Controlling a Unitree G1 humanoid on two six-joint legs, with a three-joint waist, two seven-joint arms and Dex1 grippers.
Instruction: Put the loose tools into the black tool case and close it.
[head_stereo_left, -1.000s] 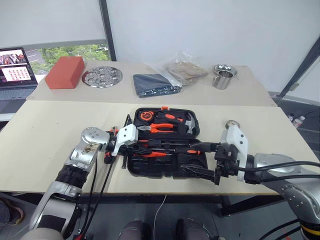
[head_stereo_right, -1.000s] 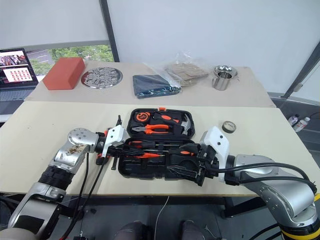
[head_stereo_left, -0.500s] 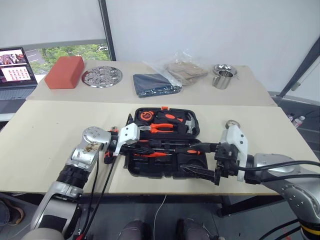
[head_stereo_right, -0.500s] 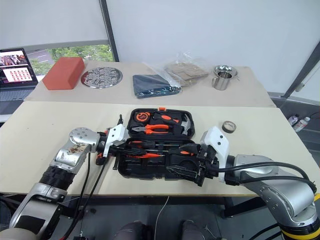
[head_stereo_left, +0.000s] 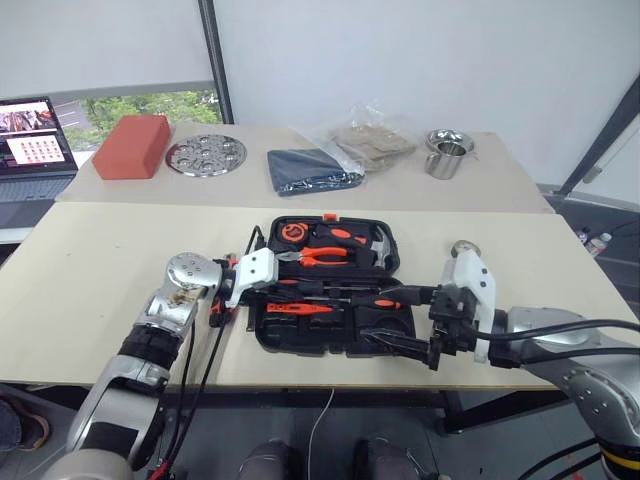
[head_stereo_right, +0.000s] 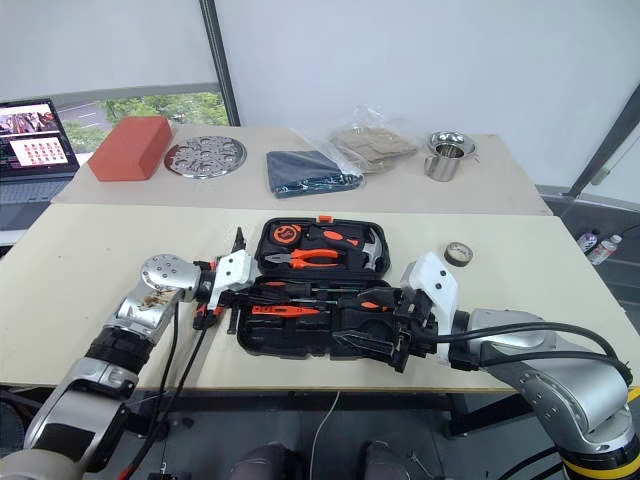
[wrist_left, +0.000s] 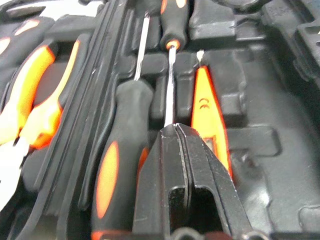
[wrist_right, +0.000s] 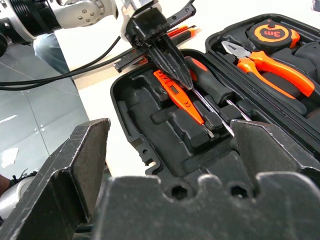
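We see the black tool case (head_stereo_left: 335, 285) lying open on the near table, long axis running left to right. Our right gripper (head_stereo_left: 398, 345) hovers at its near right corner, fingers spread wide and empty. Our left gripper (wrist_right: 172, 62) is pressed shut above the case's left end, with nothing visibly clamped. Two screwdrivers (wrist_left: 122, 165) lie seated lengthwise along the case, handles partly hidden by the fingers. The small red tester screwdriver (wrist_right: 180, 97) lies parallel beside them.

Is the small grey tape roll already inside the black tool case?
No, the grey tape roll lies on the table to the right of the open black tool case, apart from it.
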